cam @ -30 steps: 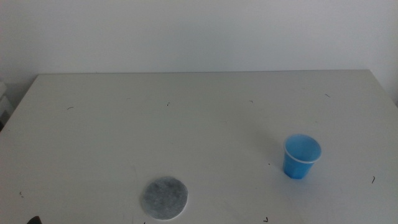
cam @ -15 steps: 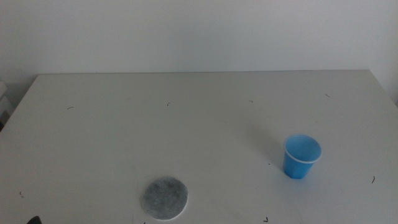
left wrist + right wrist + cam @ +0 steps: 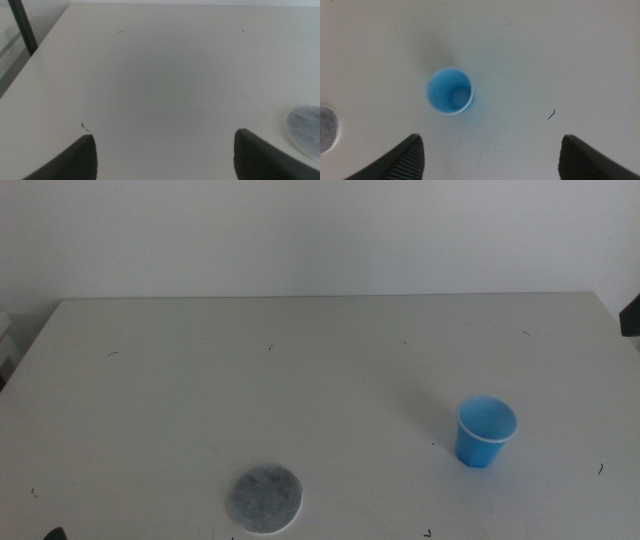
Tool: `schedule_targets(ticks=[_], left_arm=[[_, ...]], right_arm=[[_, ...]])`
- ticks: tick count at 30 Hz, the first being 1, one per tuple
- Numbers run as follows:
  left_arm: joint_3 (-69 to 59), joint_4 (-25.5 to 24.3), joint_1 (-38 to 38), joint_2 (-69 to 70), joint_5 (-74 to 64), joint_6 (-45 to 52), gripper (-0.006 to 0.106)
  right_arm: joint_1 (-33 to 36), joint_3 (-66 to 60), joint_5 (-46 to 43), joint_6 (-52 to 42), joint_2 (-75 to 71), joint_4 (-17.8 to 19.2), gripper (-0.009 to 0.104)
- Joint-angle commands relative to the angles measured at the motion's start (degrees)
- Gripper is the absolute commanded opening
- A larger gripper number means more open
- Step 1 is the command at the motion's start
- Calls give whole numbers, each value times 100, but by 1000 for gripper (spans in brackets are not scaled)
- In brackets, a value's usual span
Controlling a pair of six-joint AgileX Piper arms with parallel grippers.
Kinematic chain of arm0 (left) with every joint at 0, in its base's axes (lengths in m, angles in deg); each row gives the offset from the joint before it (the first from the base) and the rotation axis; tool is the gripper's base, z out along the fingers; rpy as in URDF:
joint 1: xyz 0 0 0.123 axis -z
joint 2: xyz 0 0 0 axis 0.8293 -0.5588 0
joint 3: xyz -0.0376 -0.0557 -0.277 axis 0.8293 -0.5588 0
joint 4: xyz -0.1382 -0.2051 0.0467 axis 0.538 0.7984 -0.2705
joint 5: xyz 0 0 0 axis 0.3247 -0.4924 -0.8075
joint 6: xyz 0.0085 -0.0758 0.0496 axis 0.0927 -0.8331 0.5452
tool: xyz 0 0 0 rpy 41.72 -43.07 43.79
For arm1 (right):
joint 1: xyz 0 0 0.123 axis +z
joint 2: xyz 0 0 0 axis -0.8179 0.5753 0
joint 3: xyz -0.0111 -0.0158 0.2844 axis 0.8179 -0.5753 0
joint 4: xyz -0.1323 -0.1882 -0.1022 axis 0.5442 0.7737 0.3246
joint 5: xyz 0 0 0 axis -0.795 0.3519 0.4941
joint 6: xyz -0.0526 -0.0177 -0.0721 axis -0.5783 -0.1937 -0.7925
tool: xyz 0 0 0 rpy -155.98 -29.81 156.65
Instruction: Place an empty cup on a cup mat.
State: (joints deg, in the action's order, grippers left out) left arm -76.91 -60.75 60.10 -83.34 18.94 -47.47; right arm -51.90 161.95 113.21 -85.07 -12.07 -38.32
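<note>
The blue cup (image 3: 486,432) stands upright and empty on the white table at the right. The grey cup mat (image 3: 265,498) lies flat near the front edge, left of centre, far from the cup. My right gripper (image 3: 491,150) is open and empty, high above the table; the cup (image 3: 450,91) shows below and ahead of it, and the mat (image 3: 327,128) shows at that picture's edge. A dark part of the right arm (image 3: 631,315) shows at the right edge. My left gripper (image 3: 165,150) is open and empty, low over the table's front left, with the mat (image 3: 305,131) beside it.
The white table (image 3: 300,380) bears only small dark specks besides the cup and the mat. A white wall stands behind it. A dark pole (image 3: 22,27) stands off the table's left edge.
A dark part of the right arm has come into the middle view at the right edge. The cup and the mat have not moved.
</note>
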Motion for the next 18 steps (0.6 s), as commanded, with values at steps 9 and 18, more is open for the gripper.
schedule_targets(ticks=[9,18], left_arm=[[34,-2,-6,50,384,-62,105],[34,-2,-6,50,384,-62,105]], right_arm=[[18,347,-140,-6,1072,65,92],[527,347,-605,244,1938,219,92]])
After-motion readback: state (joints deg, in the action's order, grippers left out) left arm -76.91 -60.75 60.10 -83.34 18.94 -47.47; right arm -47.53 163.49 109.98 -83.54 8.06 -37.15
